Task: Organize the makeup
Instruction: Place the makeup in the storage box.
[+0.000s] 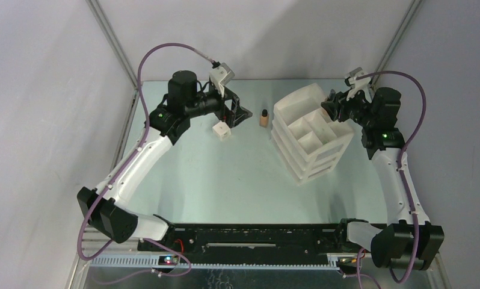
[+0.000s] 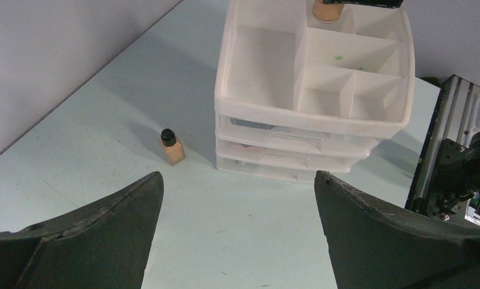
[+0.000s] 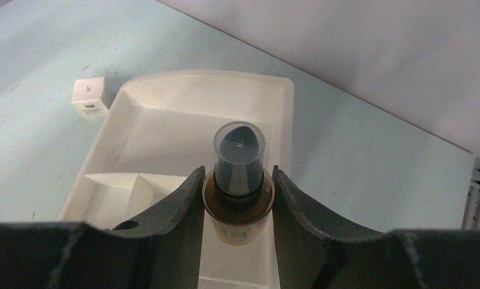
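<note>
Grips a bottle (image 3: 239, 180) in right jaws above the organizer's (image 1: 314, 158) far compartment, far right of bench. Holds left jaws wide open, empty. Risks tipping it or clipping the rim if released high.

On a pale blue-green desk (image 1: 213, 174), right of centre and set at an angle: a white plastic drawer organizer (image 1: 325, 158). Up top, an open tray split by partitions into one long compartment and several smaller ones. Beneath it, three shallow drawers, all closed. Behind the desk, plain grey walls (image 1: 255, 36). Along the near edge, a black rail (image 1: 255, 244).
</note>
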You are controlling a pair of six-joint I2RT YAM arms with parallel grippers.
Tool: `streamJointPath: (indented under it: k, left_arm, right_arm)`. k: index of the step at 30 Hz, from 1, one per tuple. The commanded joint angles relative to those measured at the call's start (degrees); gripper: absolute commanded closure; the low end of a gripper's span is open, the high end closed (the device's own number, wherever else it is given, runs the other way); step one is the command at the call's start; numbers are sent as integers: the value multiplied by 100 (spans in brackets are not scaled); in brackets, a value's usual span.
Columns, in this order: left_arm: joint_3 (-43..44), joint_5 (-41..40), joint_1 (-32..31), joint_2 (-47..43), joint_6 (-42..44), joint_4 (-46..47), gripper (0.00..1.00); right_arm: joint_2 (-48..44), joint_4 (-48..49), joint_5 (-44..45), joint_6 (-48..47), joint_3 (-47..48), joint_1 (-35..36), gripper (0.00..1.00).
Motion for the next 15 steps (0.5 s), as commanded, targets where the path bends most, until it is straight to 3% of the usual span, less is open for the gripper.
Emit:
streamJointPath:
  k: [1,15]
  left_arm:
    - [9,122,43,-64,23,68,0]
    - [-27,-105,52,-163,100,33,0]
  right_arm:
    - [-170,472,170,-20,34,172,100]
    - [114,1509,2888,229,49,1849,100]
